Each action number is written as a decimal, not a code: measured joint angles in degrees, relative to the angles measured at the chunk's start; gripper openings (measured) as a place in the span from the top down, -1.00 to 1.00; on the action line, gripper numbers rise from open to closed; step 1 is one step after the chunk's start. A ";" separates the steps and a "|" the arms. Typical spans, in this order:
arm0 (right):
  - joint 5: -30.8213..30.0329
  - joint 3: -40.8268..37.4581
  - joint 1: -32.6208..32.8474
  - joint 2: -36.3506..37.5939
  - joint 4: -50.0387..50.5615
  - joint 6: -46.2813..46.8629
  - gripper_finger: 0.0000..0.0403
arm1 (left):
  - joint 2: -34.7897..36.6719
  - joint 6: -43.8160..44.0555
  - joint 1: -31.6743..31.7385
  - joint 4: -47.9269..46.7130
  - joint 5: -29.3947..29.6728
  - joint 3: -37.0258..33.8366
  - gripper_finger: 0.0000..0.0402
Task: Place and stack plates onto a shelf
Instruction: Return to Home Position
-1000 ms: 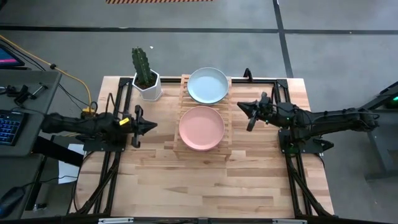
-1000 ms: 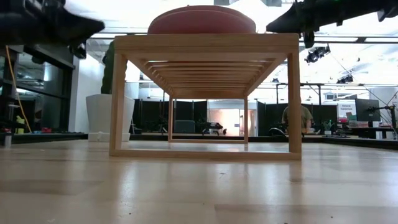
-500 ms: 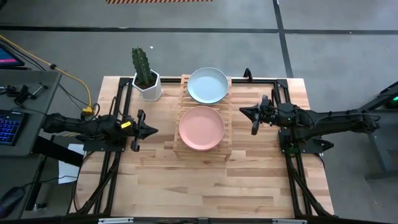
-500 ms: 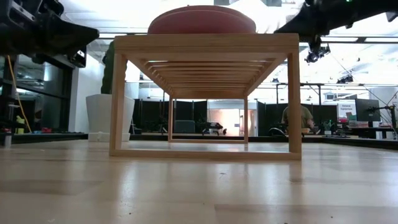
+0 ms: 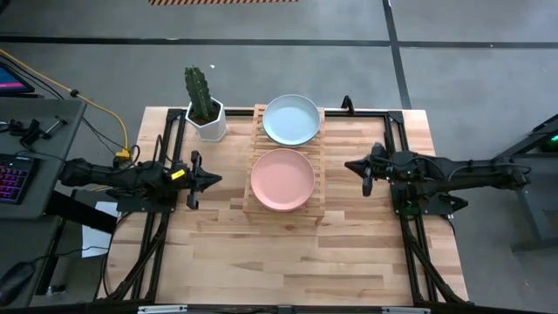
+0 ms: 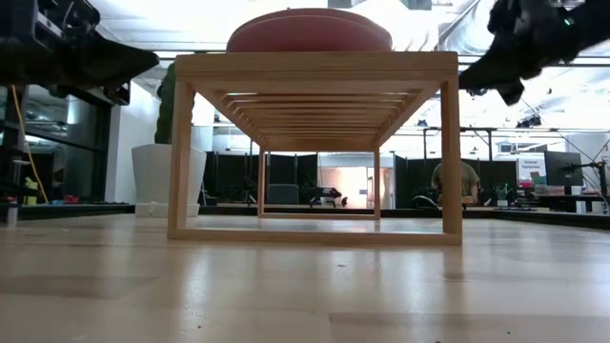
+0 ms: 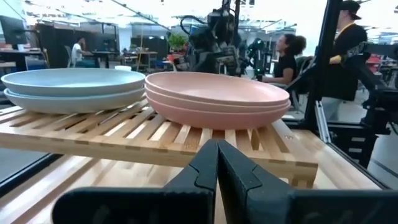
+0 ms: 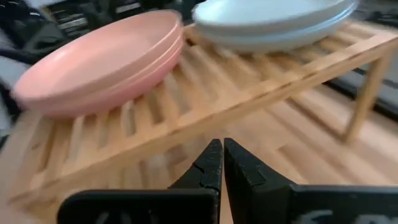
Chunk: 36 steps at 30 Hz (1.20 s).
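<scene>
A stack of pink plates [image 5: 282,179] rests on the near half of the wooden slatted shelf [image 5: 248,202]. A stack topped by a light blue plate [image 5: 291,119] rests on its far half. Both stacks show in the left wrist view, pink [image 7: 217,99] and blue [image 7: 71,87], and in the right wrist view, pink [image 8: 99,62] and blue [image 8: 273,22]. My left gripper [image 5: 215,180] hovers left of the shelf, shut and empty [image 7: 217,158]. My right gripper [image 5: 350,165] hovers right of the shelf, shut and empty [image 8: 222,158].
A cactus in a white hexagonal pot [image 5: 207,118] stands at the far left, beside the shelf's far end. Black frame rails [image 5: 166,227] run along both table sides. Bare wooden table top [image 5: 279,253] lies near of the shelf. People sit in the room behind [image 6: 456,181].
My right gripper has drawn back from the shelf toward the table's right edge, a little nearer and lower, staying shut. The plates and the shelf have not moved.
</scene>
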<state>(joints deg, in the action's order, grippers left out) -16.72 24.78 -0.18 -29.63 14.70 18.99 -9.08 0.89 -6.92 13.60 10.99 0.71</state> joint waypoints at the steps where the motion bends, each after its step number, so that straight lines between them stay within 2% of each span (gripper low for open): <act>1: 0.79 -1.83 0.51 1.06 -1.44 0.16 1.00 | 0.00 -0.03 0.00 -0.05 0.04 0.00 1.00; 7: 2.11 -11.65 2.62 7.01 -13.08 0.20 1.00 | 0.00 -0.04 0.00 -0.41 0.10 0.00 1.00; 15: 3.87 -16.75 2.62 13.85 -14.16 -2.41 1.00 | 0.00 0.39 0.00 -0.47 0.08 0.00 1.00; 20: 5.62 -21.55 2.60 18.59 -18.75 -4.67 1.00 | 0.00 0.42 0.00 -0.47 0.10 0.00 1.00; 30: 11.33 -24.22 4.11 24.12 -16.99 -7.88 1.00 | 0.00 0.42 0.00 -0.49 0.10 0.00 1.00; 36: 7.98 -24.22 8.26 24.12 -17.02 -12.27 1.00 | 0.36 0.42 0.00 -0.59 0.09 0.00 1.00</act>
<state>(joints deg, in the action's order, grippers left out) -8.74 0.56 8.08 -5.52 -2.31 6.72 -8.73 1.30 -6.92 13.01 11.08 0.71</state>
